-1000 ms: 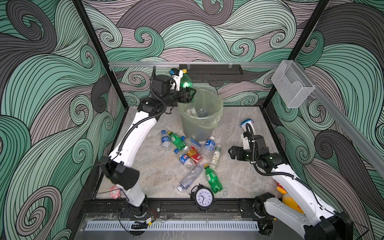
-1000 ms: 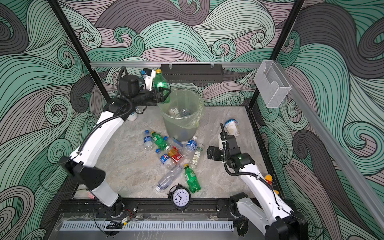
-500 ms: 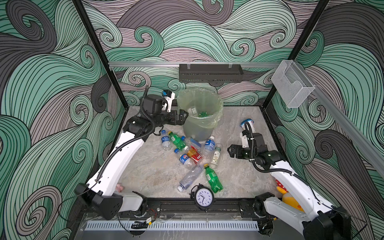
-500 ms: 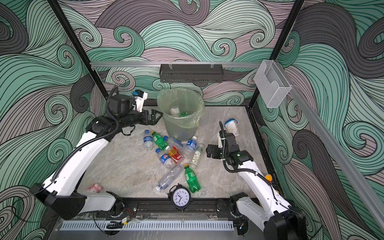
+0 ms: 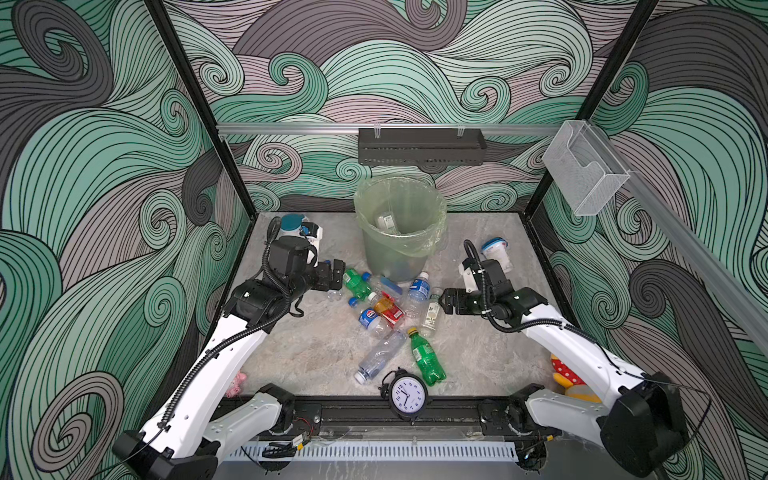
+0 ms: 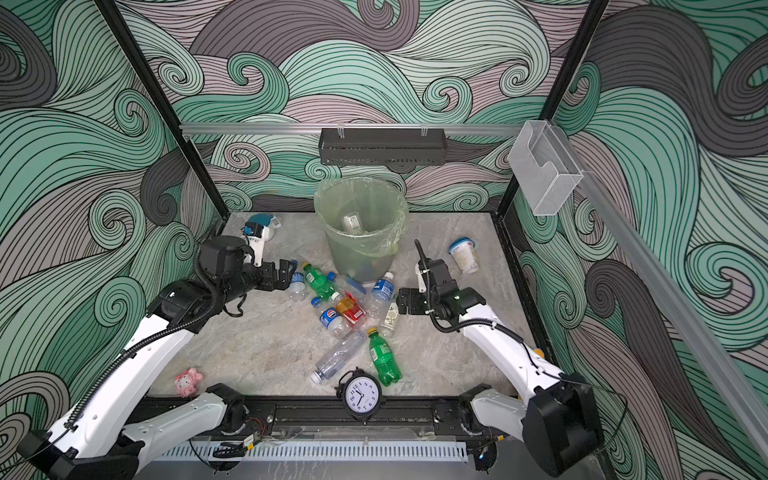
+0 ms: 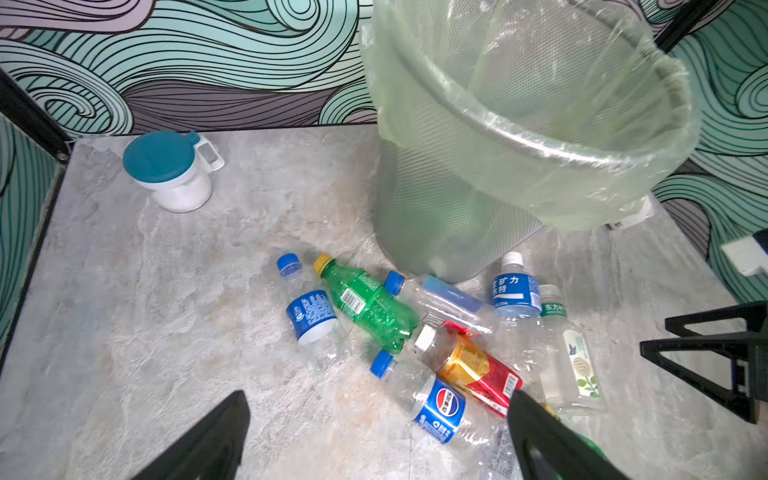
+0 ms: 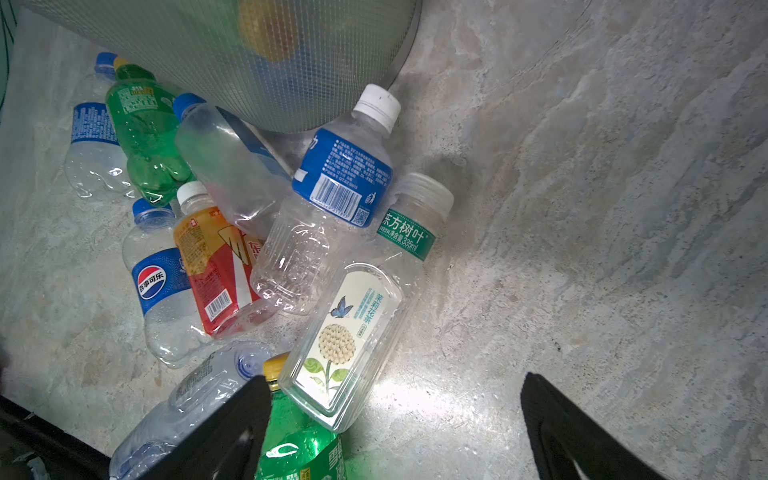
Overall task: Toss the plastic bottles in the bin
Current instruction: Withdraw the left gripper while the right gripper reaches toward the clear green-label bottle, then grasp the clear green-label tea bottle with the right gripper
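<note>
The bin point(image 5: 399, 232) point(image 6: 357, 237) stands at the back, grey mesh lined with a pale green bag, with bottles inside. Several plastic bottles lie in a pile in front of it: a green one point(image 5: 356, 282) point(image 7: 365, 301), a Pepsi-labelled one point(image 7: 432, 409), a red-labelled amber one point(image 7: 478, 370), and a flower-labelled clear one point(image 8: 353, 332). My left gripper point(image 5: 336, 276) point(image 7: 378, 399) is open and empty, low at the pile's left edge. On the pile's right my right gripper point(image 5: 446, 301) point(image 8: 395, 380) is open and empty, beside the flower-labelled bottle.
A white teal-lidded cup point(image 5: 291, 224) stands back left behind the left wrist. A blue-lidded tub point(image 5: 496, 253) lies back right. An alarm clock point(image 5: 407, 395) stands at the front edge next to a second green bottle point(image 5: 426, 357). A pink toy point(image 6: 188, 381) lies front left.
The left gripper let go of a green bottle over the bin, then swung down and left to the table beside the pile. The right arm has barely moved.
</note>
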Available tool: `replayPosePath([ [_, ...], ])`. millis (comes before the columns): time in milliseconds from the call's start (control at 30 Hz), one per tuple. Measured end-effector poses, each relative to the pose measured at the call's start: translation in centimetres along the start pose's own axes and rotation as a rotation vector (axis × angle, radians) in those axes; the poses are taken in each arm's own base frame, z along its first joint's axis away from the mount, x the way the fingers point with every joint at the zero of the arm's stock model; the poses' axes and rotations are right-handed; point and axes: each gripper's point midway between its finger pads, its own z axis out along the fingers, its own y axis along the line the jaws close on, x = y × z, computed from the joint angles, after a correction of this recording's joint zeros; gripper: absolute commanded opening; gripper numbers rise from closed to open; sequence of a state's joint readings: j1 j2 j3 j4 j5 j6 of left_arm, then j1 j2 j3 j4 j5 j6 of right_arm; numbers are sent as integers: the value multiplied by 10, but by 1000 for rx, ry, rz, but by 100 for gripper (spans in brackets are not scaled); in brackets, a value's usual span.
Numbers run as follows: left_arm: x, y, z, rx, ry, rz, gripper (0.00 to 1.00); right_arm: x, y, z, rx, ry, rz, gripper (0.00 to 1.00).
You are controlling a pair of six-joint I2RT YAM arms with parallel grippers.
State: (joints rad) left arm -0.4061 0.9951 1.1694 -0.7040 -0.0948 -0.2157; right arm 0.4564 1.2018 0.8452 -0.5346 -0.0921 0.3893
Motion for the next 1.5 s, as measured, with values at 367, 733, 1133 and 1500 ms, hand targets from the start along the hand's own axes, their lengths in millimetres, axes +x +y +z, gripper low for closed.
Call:
replayPosePath([
  [367, 2, 13, 4, -69, -2, 28, 99, 27, 13, 46, 67, 170, 74, 91],
  [733, 1, 20, 8, -99, -2, 64, 99, 29, 26, 66, 90, 224, 122, 85],
  [1133, 5, 22, 6, -100, -12, 48, 99, 38, 17, 75, 143, 255, 138, 80],
  [1500, 1, 22, -11, -91, -58, 1, 99, 38, 10, 87, 184, 263, 112, 66],
])
